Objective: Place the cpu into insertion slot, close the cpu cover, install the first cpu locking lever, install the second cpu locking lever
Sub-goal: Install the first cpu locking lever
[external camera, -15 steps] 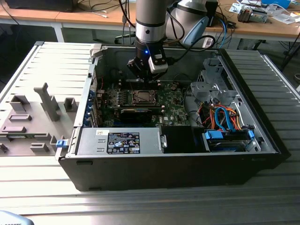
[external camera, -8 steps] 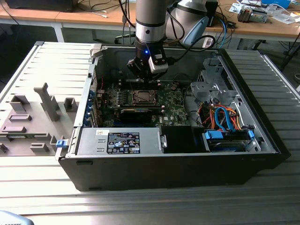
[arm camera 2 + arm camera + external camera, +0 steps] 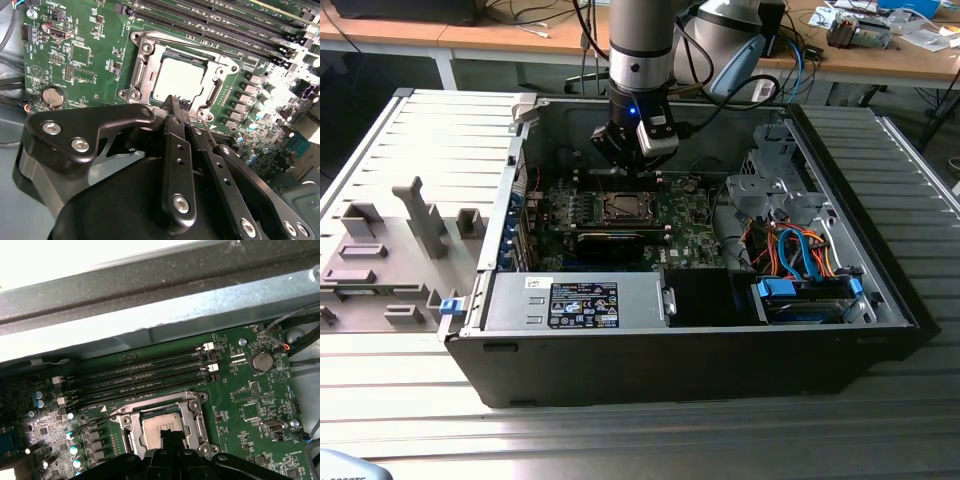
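Ribbed grey metal benching carries an open desktop computer case (image 3: 880, 300) lying on its side, with cluttered wooden desks behind it. Inside the case, a green motherboard (image 3: 100, 55) lies flat, and everything below is placed against its insertion slot (image 3: 145, 50).

As for progress, the cpu (image 3: 175, 80) already sits in the insertion slot, its pale silver face showing in both wrist views. The cpu cover (image 3: 217, 92) appears to be down around the chip, framing it on all sides, so I judge the first two steps done. One thin locking lever (image 3: 97, 420) stands loose beside the slot, on the side towards the capacitors, apparently not latched; the state of the other lever cannot be made out. The lever work therefore looks unfinished.

The gripper (image 3: 176, 111) hovers just above the edge of the slot, its fingers pressed close together with nothing visibly held between them.

Contents of the case: the memory slots (image 3: 145, 372) run just beyond the insertion slot and look empty; a coin battery (image 3: 261, 360) sits on the board well to one side; a power supply (image 3: 575, 300) and a bundle of coloured cables (image 3: 795, 250) occupy the near part of the case.
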Tool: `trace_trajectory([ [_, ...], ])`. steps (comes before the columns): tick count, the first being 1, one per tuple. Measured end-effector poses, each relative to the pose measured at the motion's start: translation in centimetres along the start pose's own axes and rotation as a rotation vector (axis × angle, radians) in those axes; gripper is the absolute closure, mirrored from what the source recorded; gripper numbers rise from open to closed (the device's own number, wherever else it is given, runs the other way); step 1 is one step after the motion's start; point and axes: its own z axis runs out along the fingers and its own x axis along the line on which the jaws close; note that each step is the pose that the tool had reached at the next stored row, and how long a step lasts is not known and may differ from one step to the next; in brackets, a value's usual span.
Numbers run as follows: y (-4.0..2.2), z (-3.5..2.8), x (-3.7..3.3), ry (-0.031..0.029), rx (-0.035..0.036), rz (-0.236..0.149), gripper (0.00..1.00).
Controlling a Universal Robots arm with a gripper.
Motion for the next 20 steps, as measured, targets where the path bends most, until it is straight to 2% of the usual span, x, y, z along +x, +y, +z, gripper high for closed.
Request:
trace_trajectory([
  [6,-0.01,0.00,0.06,0.0000,-0.0001,-0.003,0.89],
  [13,-0.11,0.00,0.50,0.0000,-0.0002,-0.008,0.89],
  [20,-0.23,0.03,1.06,-0.0001,-0.0007,-0.053,0.89],
])
